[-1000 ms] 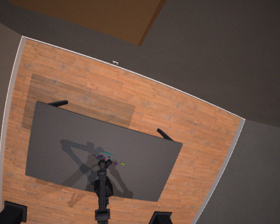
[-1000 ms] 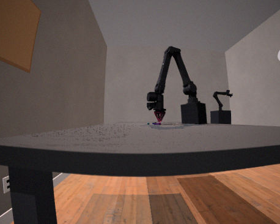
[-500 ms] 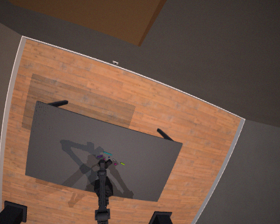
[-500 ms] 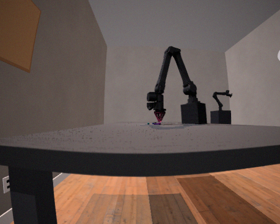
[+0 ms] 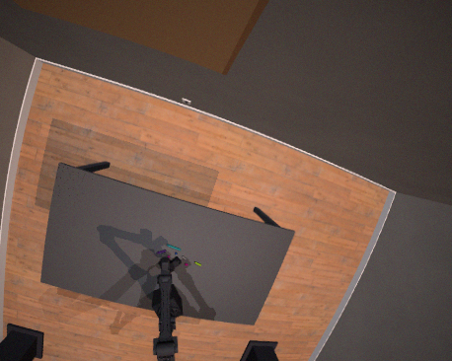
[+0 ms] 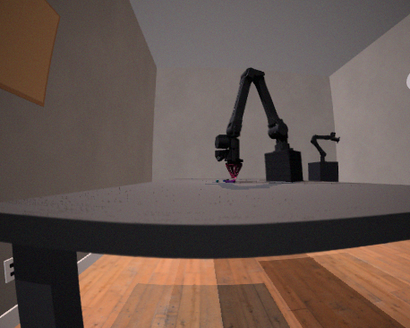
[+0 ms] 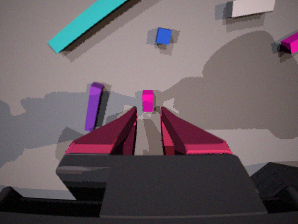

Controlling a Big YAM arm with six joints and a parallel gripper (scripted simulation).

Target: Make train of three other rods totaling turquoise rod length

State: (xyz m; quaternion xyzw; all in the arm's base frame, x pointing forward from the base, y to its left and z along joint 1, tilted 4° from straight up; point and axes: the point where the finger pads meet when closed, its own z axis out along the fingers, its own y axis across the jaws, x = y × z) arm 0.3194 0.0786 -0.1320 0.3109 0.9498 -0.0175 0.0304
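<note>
My gripper (image 6: 234, 177) (image 7: 148, 112) is partly open and low over the table, with nothing between its fingertips. A small magenta rod (image 7: 148, 101) (image 5: 169, 256) lies just ahead of the gap between the tips. A purple rod (image 7: 94, 107) (image 5: 161, 252) lies left of the gripper, apart from it. A blue rod (image 7: 163, 36) (image 5: 176, 253) lies farther ahead. The long turquoise rod (image 7: 87, 25) (image 5: 174, 247) lies slantwise at upper left in the wrist view. A pale grey rod (image 7: 253, 7) and a second magenta rod (image 7: 290, 43) (image 5: 186, 264) lie at upper right. A lime rod (image 5: 197, 263) shows only in the overhead view.
The dark table (image 5: 222, 276) (image 6: 134, 206) carries the rods near its middle, in front of the arm's base. The arm's shadows fall across several rods. Another small arm (image 6: 323, 148) stands on its own block at the back right.
</note>
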